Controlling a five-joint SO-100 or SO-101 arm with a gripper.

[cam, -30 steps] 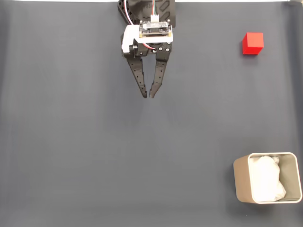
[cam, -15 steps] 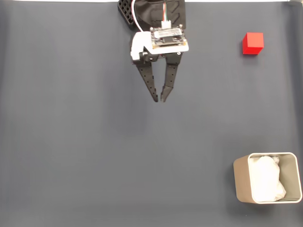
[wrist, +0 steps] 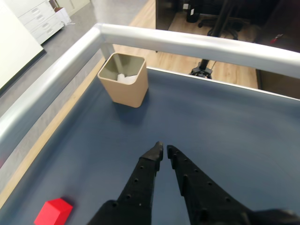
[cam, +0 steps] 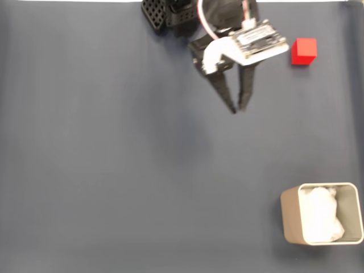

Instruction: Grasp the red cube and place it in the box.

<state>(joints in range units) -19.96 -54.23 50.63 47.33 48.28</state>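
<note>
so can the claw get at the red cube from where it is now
Probably yes. The claw is nearly shut and empty, and the red cube sits alone on bare mat, nothing between them; the jaws would need to open first.

red cube (cam: 303,51): small, matte, flat on the desk, upper right of the fixed view. box (cam: 289,219): beige, upright, open-topped, white lump inside, lower right corner.
</note>
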